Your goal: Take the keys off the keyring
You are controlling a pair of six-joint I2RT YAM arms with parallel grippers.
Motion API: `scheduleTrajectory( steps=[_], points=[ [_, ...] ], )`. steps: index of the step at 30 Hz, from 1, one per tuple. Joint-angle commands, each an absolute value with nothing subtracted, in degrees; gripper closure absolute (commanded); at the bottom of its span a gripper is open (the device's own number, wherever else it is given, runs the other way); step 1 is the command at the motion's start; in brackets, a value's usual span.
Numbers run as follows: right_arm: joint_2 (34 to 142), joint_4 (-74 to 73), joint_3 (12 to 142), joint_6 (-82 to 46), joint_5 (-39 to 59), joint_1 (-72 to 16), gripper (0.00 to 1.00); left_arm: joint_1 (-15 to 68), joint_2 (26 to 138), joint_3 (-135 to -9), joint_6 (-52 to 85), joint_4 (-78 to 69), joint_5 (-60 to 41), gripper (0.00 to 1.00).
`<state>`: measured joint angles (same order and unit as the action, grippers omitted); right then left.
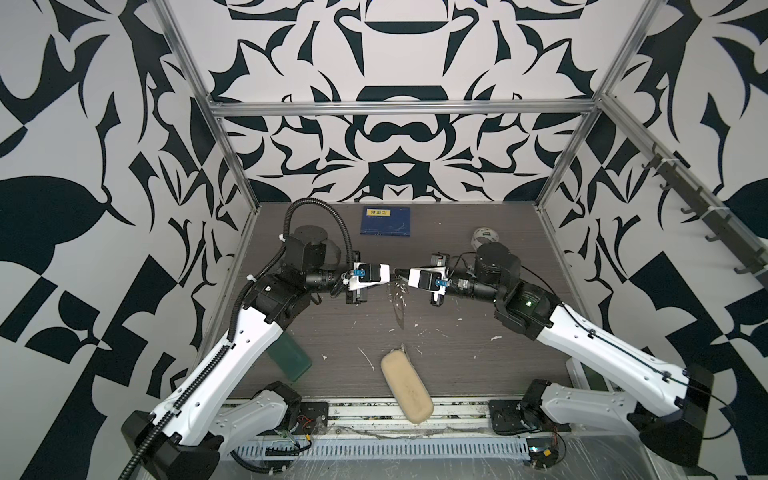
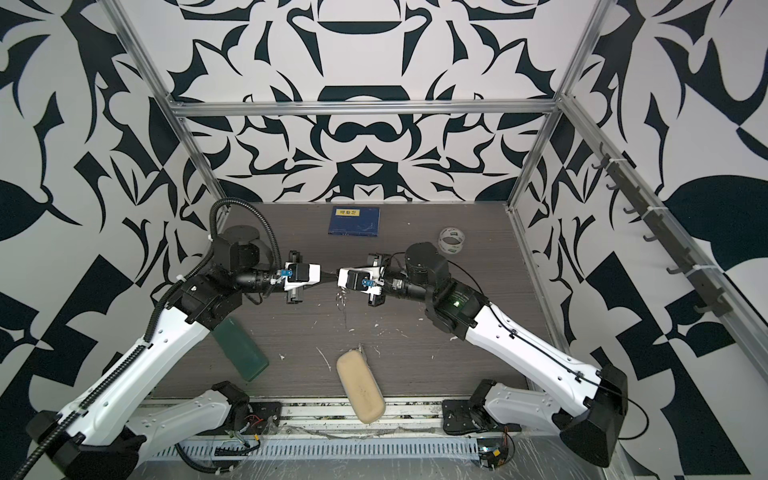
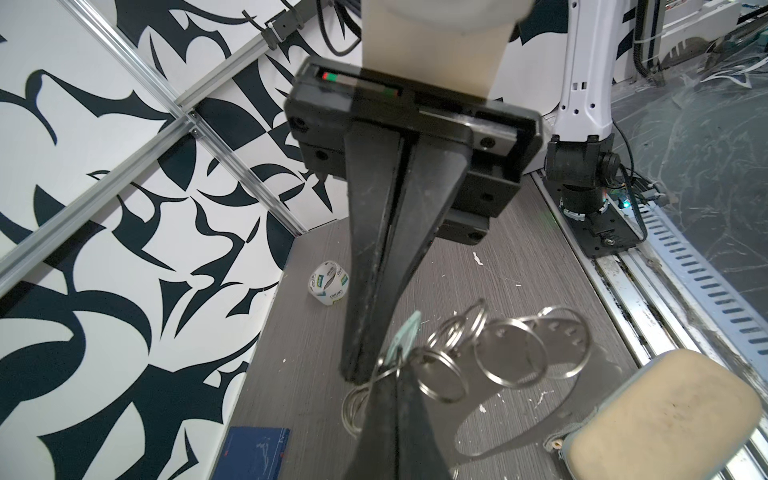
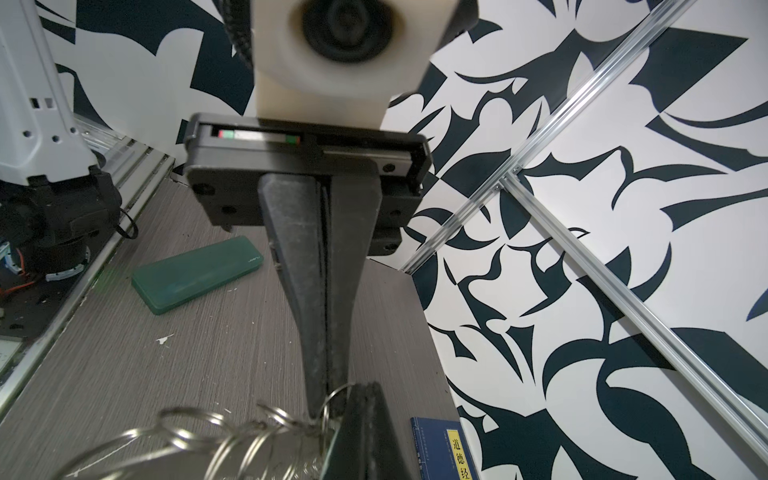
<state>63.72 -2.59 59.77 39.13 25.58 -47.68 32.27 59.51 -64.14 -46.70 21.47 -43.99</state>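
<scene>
**A:** Nearest first: beige case [image 1: 407, 386] at the front edge of the surface [image 1: 457, 232], green case [image 1: 291, 357] off to the left. Any trouble from these?

**B:** Probably not. Only worth remembering as landing places for a freed key.

**A:** Place of the keyring [image 3: 461, 332]?

**B:** In the air above the middle of the surface, rings dangling from the spot where the two tips meet. Pale head of the key [image 3: 409, 332] just beside that spot.

**A:** State of the left pincer [image 4: 326, 399] and the right pincer [image 3: 361, 365]?

**B:** Both pressed together, apparently pinching the keyring tip to tip. Which ring in which grip, impossible to tell.

**A:** Best way forward, then?

**B:** Hold one side firm. Work the key slowly along the coil with the other side. No hard pulling apart. Stay away from the tape roll [image 1: 484, 237] and the blue book [image 1: 386, 222] farther back.
</scene>
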Motion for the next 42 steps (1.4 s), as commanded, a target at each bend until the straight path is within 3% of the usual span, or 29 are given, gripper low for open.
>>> scheduleTrajectory(
  steps=[1, 18, 42],
  points=[
    [60.7, -8.4, 57.3, 38.0, 25.5, -48.1, 1.00, 32.6, 57.6, -63.2, -46.6, 17.9, -46.1, 1.00],
    [56.9, -7.4, 54.8, 38.6, 22.5, -48.0, 1.00, 32.6, 56.4, -62.8, -46.8, 18.5, -44.6, 1.00],
    [60.7, -2.5, 57.8, 39.4, 22.3, -48.1, 1.00, 32.6, 56.9, -63.1, -40.4, 15.8, -44.9, 1.00]
  ],
)
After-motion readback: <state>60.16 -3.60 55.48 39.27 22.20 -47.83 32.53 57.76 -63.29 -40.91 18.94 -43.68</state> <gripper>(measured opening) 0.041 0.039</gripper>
